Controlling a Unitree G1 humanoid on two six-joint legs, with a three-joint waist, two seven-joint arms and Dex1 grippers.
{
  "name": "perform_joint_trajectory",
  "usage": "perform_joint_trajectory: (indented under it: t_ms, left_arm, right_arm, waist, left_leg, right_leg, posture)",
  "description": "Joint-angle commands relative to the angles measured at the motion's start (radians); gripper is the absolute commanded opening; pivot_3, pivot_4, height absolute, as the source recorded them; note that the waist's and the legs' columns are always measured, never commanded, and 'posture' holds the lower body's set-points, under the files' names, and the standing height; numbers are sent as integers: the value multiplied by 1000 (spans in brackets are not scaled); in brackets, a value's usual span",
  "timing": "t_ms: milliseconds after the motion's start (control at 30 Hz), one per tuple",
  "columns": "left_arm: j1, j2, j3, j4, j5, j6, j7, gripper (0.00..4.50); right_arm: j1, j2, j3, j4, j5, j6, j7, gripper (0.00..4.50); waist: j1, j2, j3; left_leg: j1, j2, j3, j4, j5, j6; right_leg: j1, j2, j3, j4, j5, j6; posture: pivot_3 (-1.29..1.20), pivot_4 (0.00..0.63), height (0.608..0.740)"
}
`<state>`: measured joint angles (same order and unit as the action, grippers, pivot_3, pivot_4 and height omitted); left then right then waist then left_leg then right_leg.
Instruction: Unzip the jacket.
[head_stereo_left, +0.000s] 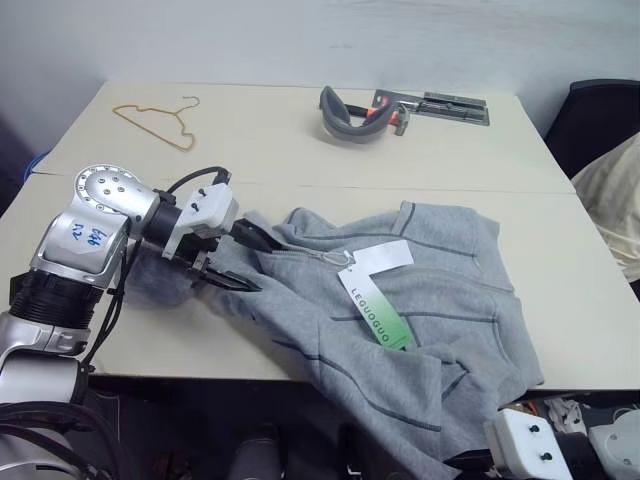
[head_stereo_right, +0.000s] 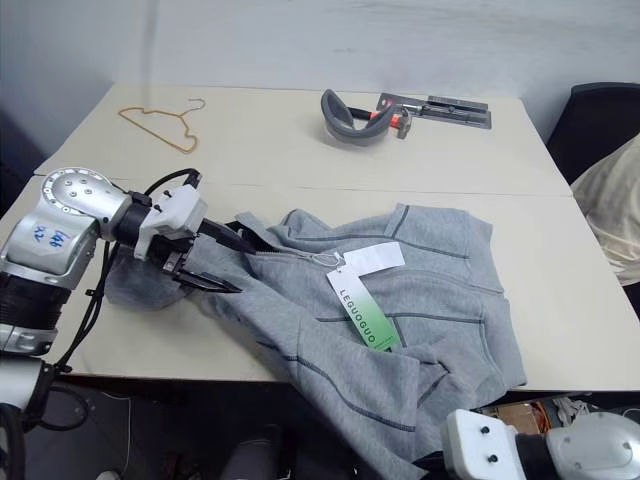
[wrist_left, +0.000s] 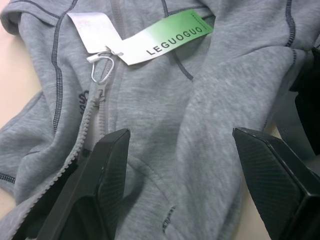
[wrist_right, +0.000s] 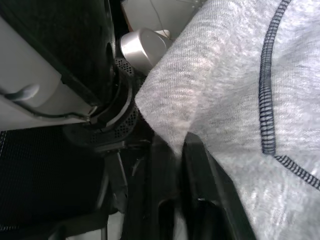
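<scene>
My left claw (head_stereo_left: 232, 262) hangs part open over the soft grey fleece jacket (head_stereo_left: 420, 310) on the table (head_stereo_left: 300, 140), its pale zipper (wrist_left: 92, 107) running toward one o'clock, while my right claw's (wrist_right: 172, 200) state I cannot tell at the hem.

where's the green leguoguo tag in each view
Left eye: green tag, centre, on the jacket.
Right eye: centre, slightly further left.
Left wrist: near the top, beyond the open left gripper.
Right wrist: not in it.
Shared landmark: the zipper pull beside the tag.
</scene>
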<state>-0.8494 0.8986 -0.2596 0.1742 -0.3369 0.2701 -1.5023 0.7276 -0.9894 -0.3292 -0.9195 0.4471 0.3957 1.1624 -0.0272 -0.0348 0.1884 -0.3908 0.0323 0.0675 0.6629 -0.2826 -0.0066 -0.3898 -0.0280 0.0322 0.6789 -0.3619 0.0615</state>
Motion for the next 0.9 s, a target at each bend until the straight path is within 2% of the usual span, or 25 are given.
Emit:
perform_joint_trajectory:
  t_ms: [33,133,267,367,467,500,567,600,633,700,800,900]
  left_arm:
    - [-39,-6,-2,24,14,-36,-106,3426]
    - [-56,-16,-4,53,22,-50,-104,3426]
    - [-99,-29,19,79,-9,-7,-101,3426]
    - [-135,-32,39,94,-35,35,-102,3426]
    - [-157,-47,31,132,-12,1,-89,3426]
    - [-161,-59,24,144,0,-14,-81,3426]
    - [-160,-97,-2,166,34,-54,-59,3426]
    - [-157,-117,-18,178,57,-85,-52,3426]
    - [-157,-133,-28,190,75,-108,-49,3426]
    - [-163,-169,-45,227,112,-153,-38,3426]
    - [-181,-226,-69,306,170,-238,-15,3426]
    - [-193,-261,-78,374,216,-310,-7,3426]
  right_arm:
    - [30,18,-70,-84,99,63,-5,1508]
    - [31,19,-162,-120,204,103,-10,2456]
    - [9,-9,-489,-118,470,168,26,3688]
    - [-51,-66,-713,-37,623,236,68,4480]
    - [-179,-140,-718,34,643,254,4,4480]
    - [-234,-158,-660,42,606,237,-50,4480]
    - [-418,-192,-372,44,450,191,-252,4480]
    - [-531,-165,-197,49,379,209,-358,4480]
    - [-616,-136,-64,53,331,230,-426,4480]
    - [-766,-11,168,83,249,277,-542,4480]
    - [-907,134,406,158,79,289,-646,4480]
    - [-978,217,542,213,-51,283,-701,4480]
  waist:
    - [1,0,0]
    - [1,0,0]
    - [2,-1,0]
    - [1,-1,0]
    - [-1,-1,0]
    - [0,-1,0]
    - [-2,-2,0]
    - [-3,-2,0]
    - [-4,-2,0]
    - [-3,-3,0]
    - [-1,-2,0]
    - [0,-2,0]
  left_leg:
    - [0,0,0,0,0,0]
    - [0,0,0,0,0,0]
    - [1,0,-1,0,0,0]
    - [2,0,-2,0,-2,2]
    - [4,1,-3,-1,-3,5]
    - [5,1,-2,-1,-3,5]
    - [5,1,-3,-1,-3,5]
    - [5,1,-2,0,-3,4]
    - [4,1,-3,0,-3,4]
    - [1,0,-2,1,-3,4]
    - [-12,0,-1,3,1,-2]
    - [-20,0,0,5,1,-3]
  right_leg:
    - [0,0,0,0,0,0]
    - [0,0,0,0,0,0]
    - [2,0,0,0,0,0]
    - [4,1,-1,-1,0,0]
    - [6,1,-2,-4,0,0]
    - [7,1,-2,-4,0,0]
    - [7,1,-2,-4,0,0]
    - [7,1,-2,-4,0,0]
    - [6,0,-1,-4,0,0]
    - [1,0,0,-2,0,0]
    - [-13,1,0,3,0,0]
    - [-23,0,1,7,0,0]
  posture:
    - [0,150,740]
    - [0,150,740]
    - [0,150,740]
    - [0,150,740]
    - [0,150,740]
    - [0,150,740]
    - [0,150,740]
    - [0,150,740]
    - [0,150,740]
    - [0,150,740]
    - [0,150,740]
    - [0,150,740]
